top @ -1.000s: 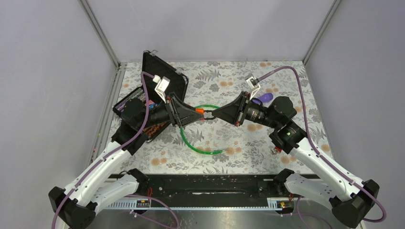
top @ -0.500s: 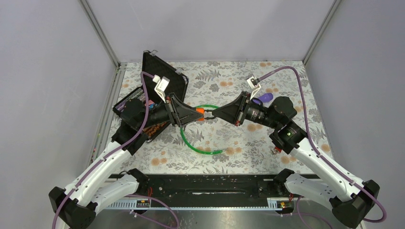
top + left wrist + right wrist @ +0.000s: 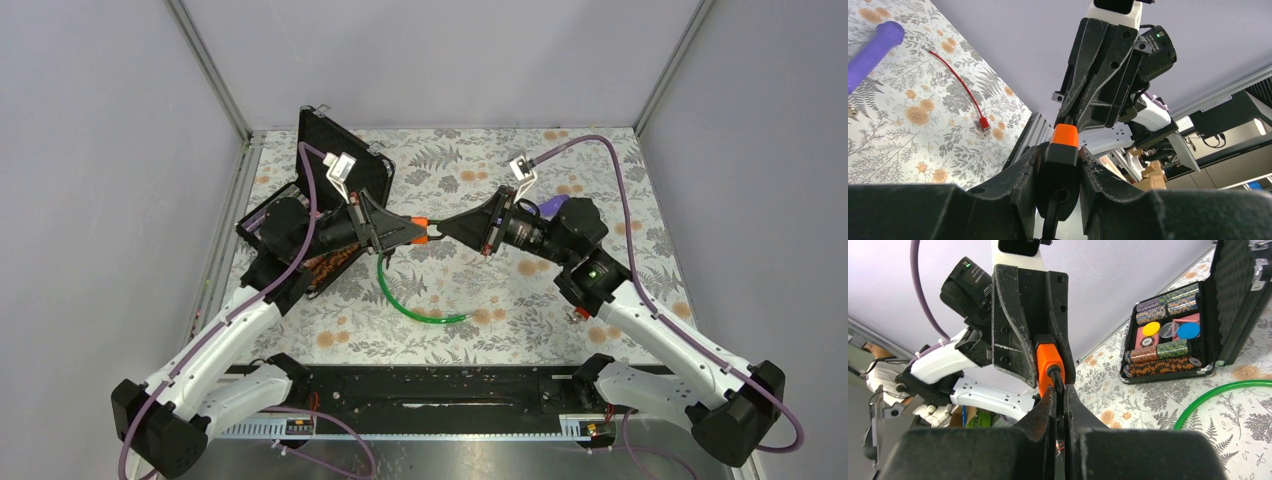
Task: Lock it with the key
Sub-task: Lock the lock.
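1. The left claw [image 3: 1060, 155] is clamped on the lock [image 3: 1064, 136]. Its fingers press both sides of the black body, and the orange end pokes out ahead.
2. The lock is held in the air over the middle of the tabletop [image 3: 480, 290], between the two arms.
3. The right claw [image 3: 1059, 390] meets it head-on, pinched narrow on a thin dark piece [image 3: 1057, 376] at the orange end. Whether that piece is the key cannot be told.
4. A green cable [image 3: 405, 305] curves down from under the left claw and loops on the tabletop.
5. An open black case [image 3: 1233, 300] stands at the far left of the tabletop, with poker chips [image 3: 1160, 362] inside.
6. A purple handle [image 3: 870, 52] and a red wire [image 3: 955, 85] lie on the right side of the tabletop.
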You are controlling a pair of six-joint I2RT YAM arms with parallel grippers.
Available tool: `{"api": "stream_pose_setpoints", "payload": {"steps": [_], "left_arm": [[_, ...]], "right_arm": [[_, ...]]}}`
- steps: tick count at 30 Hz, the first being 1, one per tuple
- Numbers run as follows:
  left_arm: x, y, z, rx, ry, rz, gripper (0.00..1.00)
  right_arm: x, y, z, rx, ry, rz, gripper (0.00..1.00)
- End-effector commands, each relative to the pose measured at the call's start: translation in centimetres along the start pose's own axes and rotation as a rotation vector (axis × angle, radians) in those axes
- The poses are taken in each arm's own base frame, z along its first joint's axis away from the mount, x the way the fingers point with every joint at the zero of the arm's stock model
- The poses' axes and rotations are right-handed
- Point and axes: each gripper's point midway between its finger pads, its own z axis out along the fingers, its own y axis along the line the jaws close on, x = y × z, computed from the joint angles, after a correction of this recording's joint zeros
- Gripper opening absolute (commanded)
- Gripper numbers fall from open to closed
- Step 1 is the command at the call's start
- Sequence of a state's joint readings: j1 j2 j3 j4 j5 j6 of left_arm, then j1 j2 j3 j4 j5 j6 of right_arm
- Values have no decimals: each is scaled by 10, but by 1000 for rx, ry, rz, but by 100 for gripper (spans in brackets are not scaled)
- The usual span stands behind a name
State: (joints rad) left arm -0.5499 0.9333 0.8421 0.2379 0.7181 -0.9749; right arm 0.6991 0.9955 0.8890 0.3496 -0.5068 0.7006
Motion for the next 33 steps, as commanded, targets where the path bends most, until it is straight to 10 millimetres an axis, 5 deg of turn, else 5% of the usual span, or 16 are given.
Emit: {"api": "stream_pose_setpoints", "payload": {"steps": [1, 16, 24, 25, 30, 33], "left_arm": [[3, -13, 8, 65, 48, 16, 0], [35, 20, 22, 4, 134, -26, 0], [5, 18, 5, -68, 70, 77, 0], [2, 16, 2, -72, 65, 97, 9], [-4, 13, -9, -62, 74, 249, 81], [6, 17, -11, -34, 146, 357, 98]], "right_arm": [[-12, 32, 21, -102, -43, -20, 0], [-16, 65, 39, -222, -54, 38, 0], [0, 23, 13, -7, 0, -72, 0], [3, 16, 8, 23, 11, -80, 0], [12, -3, -16, 91, 72, -184, 0], [22, 1, -28, 67, 168, -294, 0]]}}
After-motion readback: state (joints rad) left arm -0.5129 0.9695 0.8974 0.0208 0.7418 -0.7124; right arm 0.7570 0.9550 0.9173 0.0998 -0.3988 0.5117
